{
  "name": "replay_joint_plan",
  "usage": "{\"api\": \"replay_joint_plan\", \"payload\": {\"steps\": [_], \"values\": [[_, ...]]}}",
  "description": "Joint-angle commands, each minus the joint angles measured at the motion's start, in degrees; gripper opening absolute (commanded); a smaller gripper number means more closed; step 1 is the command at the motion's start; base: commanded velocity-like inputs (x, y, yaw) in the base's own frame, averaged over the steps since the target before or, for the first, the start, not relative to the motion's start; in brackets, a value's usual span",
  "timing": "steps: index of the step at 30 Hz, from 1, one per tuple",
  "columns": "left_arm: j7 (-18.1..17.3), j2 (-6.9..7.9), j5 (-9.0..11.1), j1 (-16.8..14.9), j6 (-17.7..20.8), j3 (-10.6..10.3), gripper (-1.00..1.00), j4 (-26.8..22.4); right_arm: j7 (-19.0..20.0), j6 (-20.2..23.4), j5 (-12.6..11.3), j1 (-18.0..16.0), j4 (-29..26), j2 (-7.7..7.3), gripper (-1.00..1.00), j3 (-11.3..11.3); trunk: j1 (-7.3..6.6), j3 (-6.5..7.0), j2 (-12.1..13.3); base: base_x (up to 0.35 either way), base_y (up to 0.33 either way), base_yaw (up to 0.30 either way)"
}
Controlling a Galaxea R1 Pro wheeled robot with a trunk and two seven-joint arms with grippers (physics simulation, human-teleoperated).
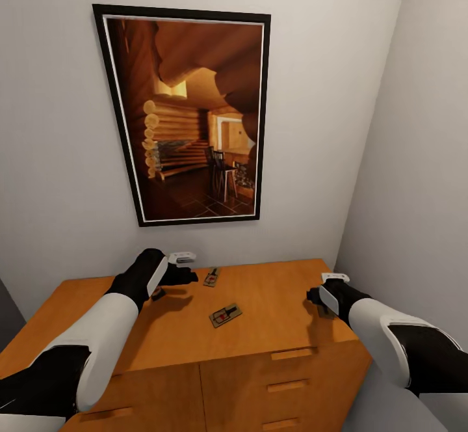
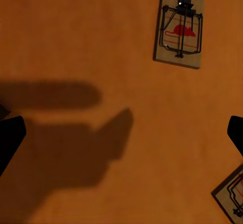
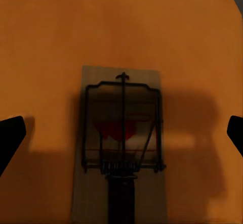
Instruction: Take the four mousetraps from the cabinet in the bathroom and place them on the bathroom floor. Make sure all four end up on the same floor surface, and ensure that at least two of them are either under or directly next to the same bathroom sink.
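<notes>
Right hand [image 3: 121, 133] hangs open over a mousetrap [image 3: 120, 143] near the cabinet's [image 1: 286, 302] right edge, holding nothing. Next I lower and pinch it.

Orange-brown cabinet [image 1: 273, 302] — red-marked tan mousetraps [image 1: 225, 315]

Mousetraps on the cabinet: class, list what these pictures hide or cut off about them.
Head view: the right gripper covers whatever lies beneath it; mousetrap details are too small.
Left wrist view: the corner mousetrap is cut off by the picture's edge.
Right wrist view: the shadowed mousetrap loses its lower end at the edge.
</notes>
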Motion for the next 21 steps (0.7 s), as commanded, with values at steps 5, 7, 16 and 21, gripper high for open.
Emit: {"api": "replay_joint_plan", "payload": {"steps": [5, 7, 16, 21], "values": [[0.01, -0.03, 0.17, -0.04, 0.26, -0.40, 1.00, -0.02, 0.08, 2.25, -0.16, -0.04, 0.06, -0.19, 1.00, -0.24, 0.02, -0.10, -0.08, 0.000, 0.000, 0.000], [0.03, -0.11, 0.17, -0.03, 0.26, -0.76, 1.00, -0.02, 0.30, 3.00, -0.16, -0.03, 0.08, -0.24, 1.00, -0.47, 0.02, -0.10, -0.08, 0.000, 0.000, 0.000], [0.07, -0.33, 0.21, -0.01, 0.28, -1.97, 1.00, -0.08, 2.08, 4.98, -0.08, -0.02, 0.08, -2.20, 1.00, -4.53, 0.02, -0.10, -0.08, 0.000, 0.000, 0.000], [0.07, -0.30, 0.23, -0.05, 0.27, -2.03, 1.00, -0.05, 2.24, 5.08, -0.04, -0.01, 0.07, -2.57, 1.00, -5.00, 0.02, -0.10, -0.08, 0.000, 0.000, 0.000]]}}
